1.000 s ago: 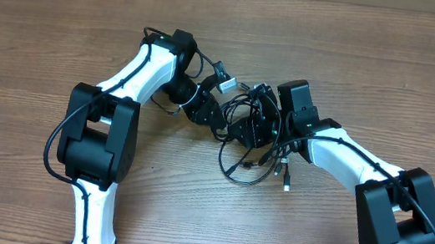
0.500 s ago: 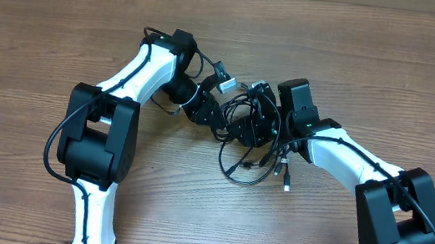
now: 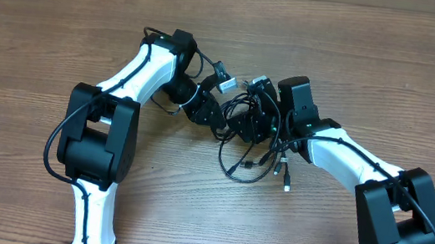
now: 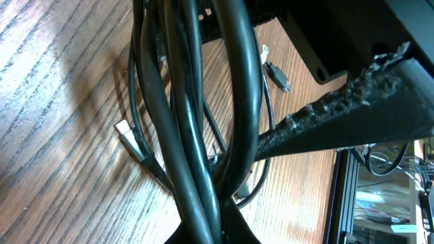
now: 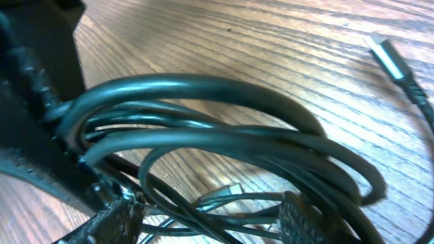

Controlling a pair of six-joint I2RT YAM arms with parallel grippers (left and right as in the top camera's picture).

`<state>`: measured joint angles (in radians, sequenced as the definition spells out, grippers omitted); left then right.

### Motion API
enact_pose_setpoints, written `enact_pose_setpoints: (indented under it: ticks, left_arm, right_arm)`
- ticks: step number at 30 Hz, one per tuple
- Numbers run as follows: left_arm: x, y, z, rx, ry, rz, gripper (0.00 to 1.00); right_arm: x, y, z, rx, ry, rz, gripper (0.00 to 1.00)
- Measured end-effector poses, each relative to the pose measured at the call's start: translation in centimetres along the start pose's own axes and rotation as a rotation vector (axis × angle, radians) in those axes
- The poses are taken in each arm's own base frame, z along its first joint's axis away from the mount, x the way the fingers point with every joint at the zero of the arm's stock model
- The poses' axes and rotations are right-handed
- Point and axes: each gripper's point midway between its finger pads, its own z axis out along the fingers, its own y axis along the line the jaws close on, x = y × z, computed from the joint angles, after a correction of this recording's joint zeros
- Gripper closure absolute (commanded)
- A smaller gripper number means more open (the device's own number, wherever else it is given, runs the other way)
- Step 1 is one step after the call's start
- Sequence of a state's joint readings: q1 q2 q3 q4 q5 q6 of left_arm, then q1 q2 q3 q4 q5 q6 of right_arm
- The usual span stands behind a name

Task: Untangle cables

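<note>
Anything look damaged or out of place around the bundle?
The cables sit in one tight tangle, and the silvery plug looks intact. One oddity: a gripper finger in the left wrist view has a ragged, crumbly edge, like worn padding.

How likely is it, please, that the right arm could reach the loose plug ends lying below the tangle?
Probably yes: the plug ends lie uncovered on the table, close to the right gripper, with only loose cables between.

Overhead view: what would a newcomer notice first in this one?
A knot of thin black cables lies at the middle of the wooden table, with both white arms bent in over it. The left gripper is pinched shut on a bunch of strands, seen close in its wrist view. The right gripper stands open with loops running between its fingers.
</note>
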<state>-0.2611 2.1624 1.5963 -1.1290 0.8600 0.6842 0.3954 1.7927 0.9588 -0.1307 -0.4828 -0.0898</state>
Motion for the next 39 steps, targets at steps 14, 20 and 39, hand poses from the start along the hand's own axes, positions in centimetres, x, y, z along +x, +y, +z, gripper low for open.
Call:
enact_pose_setpoints:
  ticks: [14, 20, 39]
  left_arm:
    - [0.0, 0.0, 0.0, 0.0, -0.001, 0.001, 0.95]
    - [0.0, 0.0, 0.0, -0.001, -0.001, 0.002, 0.95]
    - [-0.3, 0.3, -0.1, -0.011, -0.009, 0.015, 0.95]
  right_arm:
    - [1.0, 2.3, 0.4, -0.085, 0.037, -0.178, 0.32]
    - [1.0, 2.3, 0.4, -0.087, 0.033, -0.196, 0.32]
    - [0.5, 1.8, 1.4, -0.082, 0.003, -0.225, 0.45]
